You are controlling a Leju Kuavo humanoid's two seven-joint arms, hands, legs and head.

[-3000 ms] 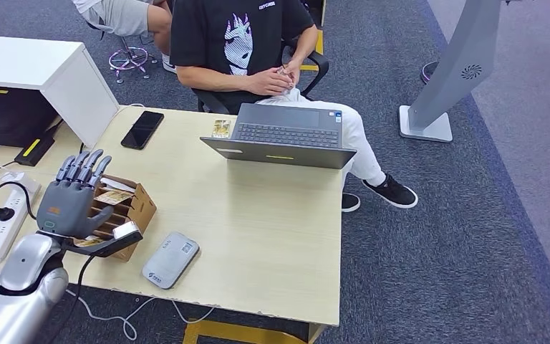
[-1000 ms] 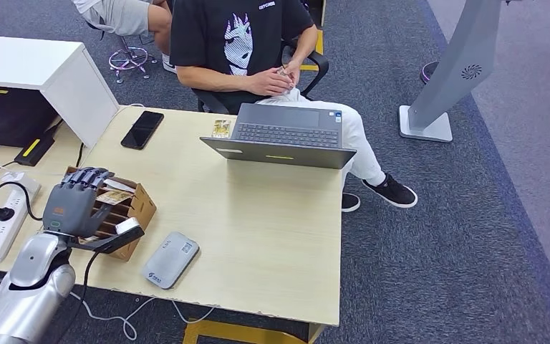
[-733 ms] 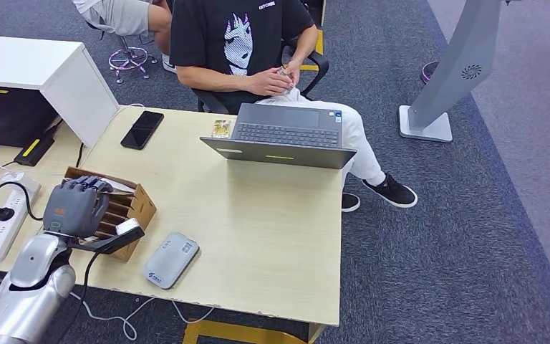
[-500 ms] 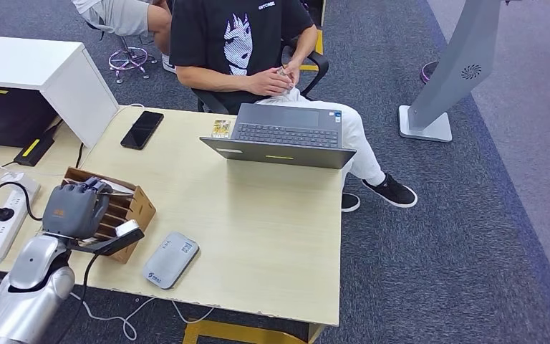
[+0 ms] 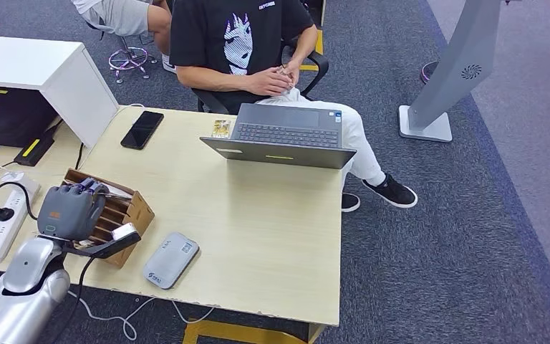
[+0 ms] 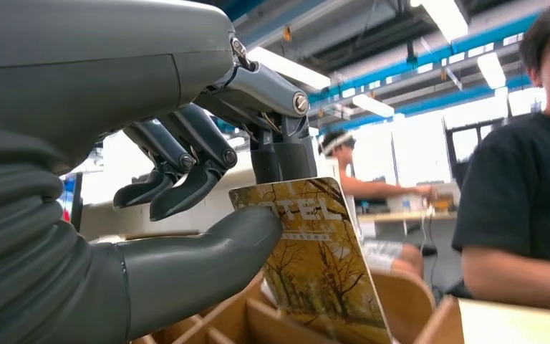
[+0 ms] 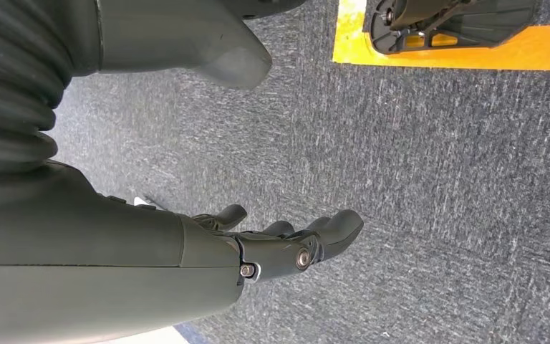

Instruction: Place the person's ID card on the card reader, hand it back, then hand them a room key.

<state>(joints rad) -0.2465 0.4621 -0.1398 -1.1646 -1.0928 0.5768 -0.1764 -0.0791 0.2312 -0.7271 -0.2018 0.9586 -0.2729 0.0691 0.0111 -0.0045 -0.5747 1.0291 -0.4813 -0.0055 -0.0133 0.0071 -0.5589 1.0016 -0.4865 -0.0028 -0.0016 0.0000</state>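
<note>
A glossy room key card [image 6: 314,261] printed with golden autumn trees is pinched between the thumb and a finger of the grey left hand [image 5: 69,211], standing in a slotted cardboard card box [image 5: 132,208] at the wooden desk's [image 5: 258,229] near left. Nearby lies a rounded grey card reader [image 5: 170,259]. The right hand [image 7: 286,247] hangs over carpet, fingers loosely apart, holding nothing.

Probably an office: desk [image 5: 258,236], laptop [image 5: 283,136], grey carpet [image 5: 458,236], swivel chairs.

Room key [image 6: 314,261]: yellow autumn-tree print, "HOTEL" lettering, upright in wooden box [image 6: 258,326].
</note>
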